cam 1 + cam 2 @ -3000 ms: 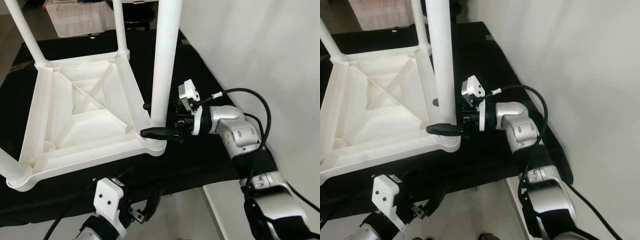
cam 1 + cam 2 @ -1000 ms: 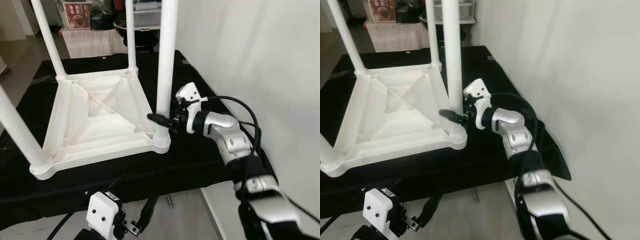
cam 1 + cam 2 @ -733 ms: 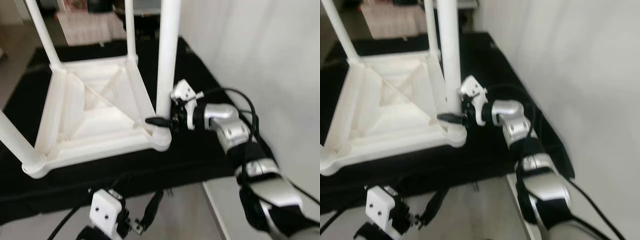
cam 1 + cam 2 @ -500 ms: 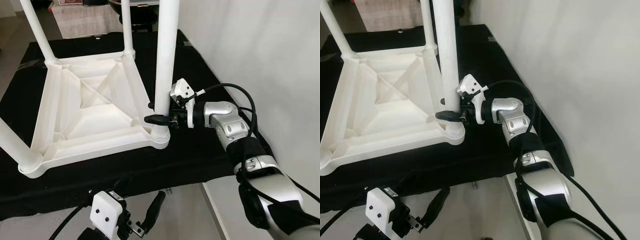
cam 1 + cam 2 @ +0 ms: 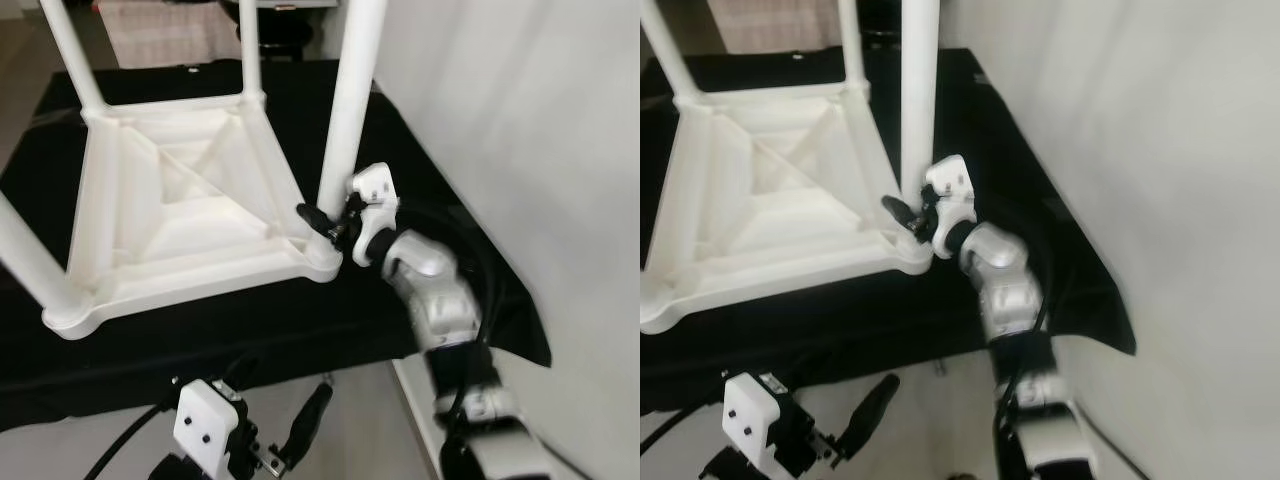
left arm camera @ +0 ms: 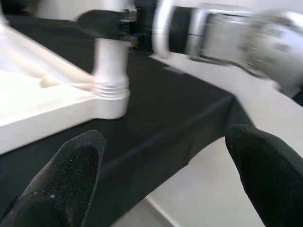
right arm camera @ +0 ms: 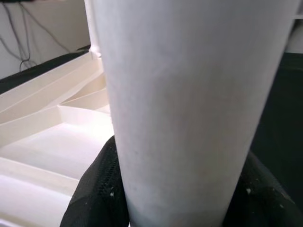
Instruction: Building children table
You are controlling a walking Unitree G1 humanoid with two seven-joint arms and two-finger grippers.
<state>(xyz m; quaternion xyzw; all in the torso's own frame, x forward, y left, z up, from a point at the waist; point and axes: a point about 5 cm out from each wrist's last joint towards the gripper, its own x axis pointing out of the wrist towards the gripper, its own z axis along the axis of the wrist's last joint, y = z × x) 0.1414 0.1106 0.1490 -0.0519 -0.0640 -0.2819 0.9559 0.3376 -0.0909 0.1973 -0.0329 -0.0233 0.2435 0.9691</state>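
You are looking down at an upside-down white plastic children's table (image 5: 170,225) lying on a worktop (image 5: 400,190) draped in black cloth, against a white wall on the right. All four legs appear seated in their corner sockets, so by this judgement the build is close to finished, with perhaps a last tightening and the turning upright left.

Your right tool (image 5: 325,222) is clenched around the base of the near right leg (image 5: 350,105), one black finger on each side, just above the socket. In the right wrist view the white leg sits between the two dark pads.

Your left tool (image 6: 165,175) hangs released below the near edge of the worktop, its fingers spread and holding nothing.

The tops of the legs are cut off by the frame. You cannot tell whether the gripped leg is fully screwed home. The near left leg (image 5: 25,250) is partly out of frame.
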